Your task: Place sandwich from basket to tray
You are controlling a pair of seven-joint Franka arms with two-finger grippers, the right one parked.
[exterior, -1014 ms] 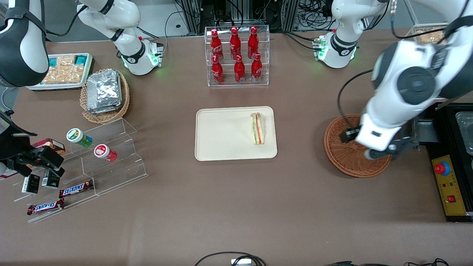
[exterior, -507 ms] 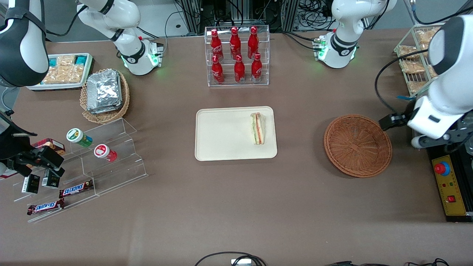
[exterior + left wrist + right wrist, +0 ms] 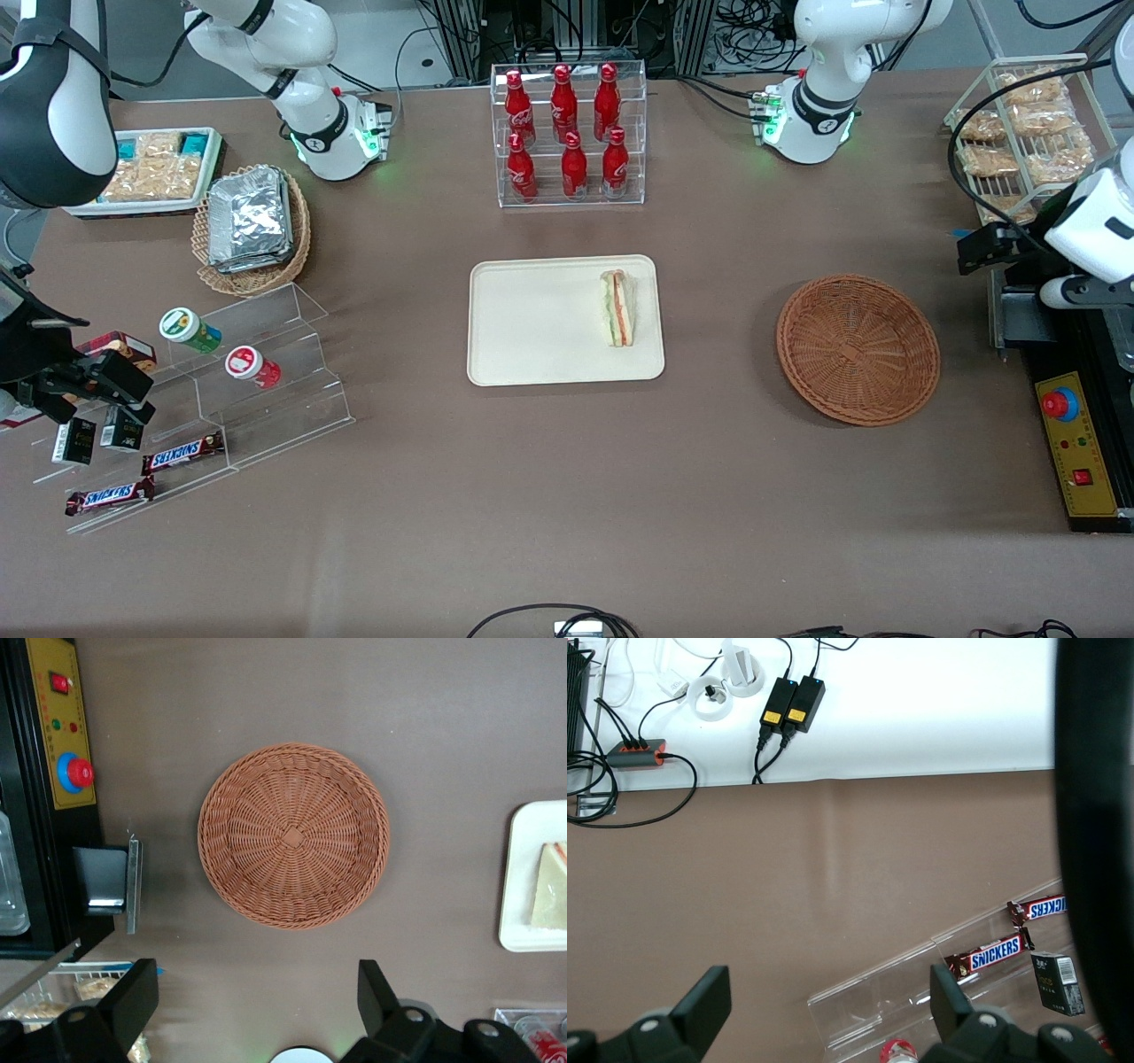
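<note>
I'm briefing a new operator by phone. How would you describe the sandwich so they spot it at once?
Find the cream tray at mid-table, in front of the rack of red bottles. The sandwich lies on it, along the edge nearest the empty brown basket. It is the only white wedge with green and red layers; the open pincer hangs high up, to the right of the basket.

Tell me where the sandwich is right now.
In the front view the sandwich lies on the tray, at the tray's end nearest the empty basket; the open gripper is raised to the right of the basket, holding nothing.
</note>
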